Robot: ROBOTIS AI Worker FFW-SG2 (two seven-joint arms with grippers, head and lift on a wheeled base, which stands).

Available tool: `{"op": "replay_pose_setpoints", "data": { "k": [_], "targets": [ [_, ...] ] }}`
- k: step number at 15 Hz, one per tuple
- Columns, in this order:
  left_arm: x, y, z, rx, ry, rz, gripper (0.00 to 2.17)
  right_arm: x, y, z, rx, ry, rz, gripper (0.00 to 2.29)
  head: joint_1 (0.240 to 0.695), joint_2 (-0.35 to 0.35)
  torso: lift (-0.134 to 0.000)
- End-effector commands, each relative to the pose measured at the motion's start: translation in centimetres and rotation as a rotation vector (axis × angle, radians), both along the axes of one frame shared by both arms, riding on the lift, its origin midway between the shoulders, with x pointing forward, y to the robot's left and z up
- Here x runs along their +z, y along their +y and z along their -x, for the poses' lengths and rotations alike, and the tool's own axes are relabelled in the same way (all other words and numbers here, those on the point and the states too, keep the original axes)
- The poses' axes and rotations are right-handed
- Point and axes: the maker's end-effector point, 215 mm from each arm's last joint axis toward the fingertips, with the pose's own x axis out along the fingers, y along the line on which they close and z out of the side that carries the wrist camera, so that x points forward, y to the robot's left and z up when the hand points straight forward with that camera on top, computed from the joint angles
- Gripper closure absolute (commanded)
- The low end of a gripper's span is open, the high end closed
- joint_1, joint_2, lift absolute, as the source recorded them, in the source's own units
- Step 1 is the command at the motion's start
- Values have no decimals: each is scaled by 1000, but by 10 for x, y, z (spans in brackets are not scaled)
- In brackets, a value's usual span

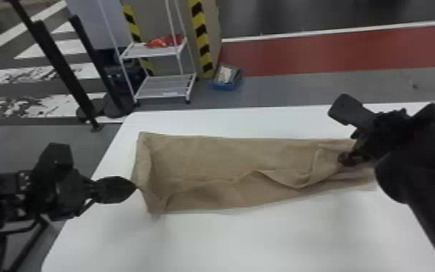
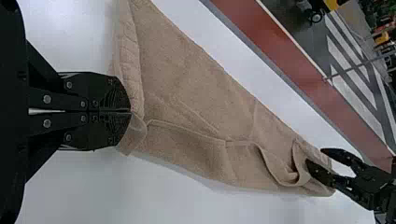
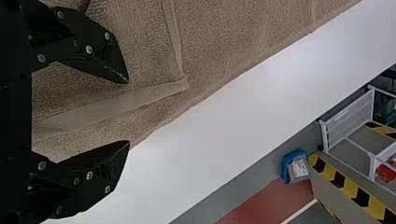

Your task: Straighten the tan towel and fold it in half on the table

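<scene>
The tan towel [image 1: 227, 155] lies on the white tabletop [image 1: 227, 242], stretched as a long band between the jaws of the two arms. The left gripper [image 2: 130, 111] has its jaws closed on the edge of the cloth at one end, near a small loose corner [image 2: 133, 140] that hangs just beside the tips. I think this end is pinched so that it serves as an anchor, and the cloth does not slide when the other side is pulled. The right gripper [image 3: 128, 112] has its jaws open at the other end; one finger is over the cloth, the other is by its far edge, and a pale hem strip [image 3: 140, 95] passes between them. Whether they touch the cloth, I cannot tell. Probably they are placed so to take this hem and draw it flat, because a raised fold [image 1: 292, 181] stands near these jaws, on the side toward the left ones. The towel looks partly doubled to me, but the upper layer is not straight. About writing, a blue box [image 1: 224, 87] on the floor beyond the jaws carries a pale patch, maybe a label, and I can read no word there.
</scene>
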Motion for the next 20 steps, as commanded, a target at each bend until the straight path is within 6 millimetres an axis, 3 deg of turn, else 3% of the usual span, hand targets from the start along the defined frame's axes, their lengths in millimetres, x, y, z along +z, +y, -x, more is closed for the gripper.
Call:
{"op": "replay_pose_setpoints", "data": {
  "k": [1, 5, 6, 10, 14, 17, 20],
  "targets": [
    [0, 0, 1, -1, 0, 0, 1642, -6, 0, -1, -1, 18, 5, 505, 695, 238, -123],
    [-2, 2, 3, 2, 3, 7, 1639, -10, 2, 3, 5, 39, -12, 768, 695, 238, -123],
    [-1, 2, 3, -1, -1, 6, 1639, -10, 2, 4, 2, 43, -18, 961, 695, 238, -123],
    [0, 3, 3, -5, -5, 5, 1639, -10, 1, 7, -7, 38, -35, 1004, 695, 241, -123],
    [-1, 5, 4, -3, -3, 5, 1642, 39, 19, 9, -16, -50, -138, 1004, 695, 245, -123],
    [-1, 7, 4, -2, 0, 2, 1639, 59, 40, 50, 6, -66, -244, 1001, 695, 272, -123],
    [-2, 10, 3, 3, 0, -1, 1639, 35, -36, 103, -17, -50, -137, 1001, 695, 290, -123]
  ]
}}
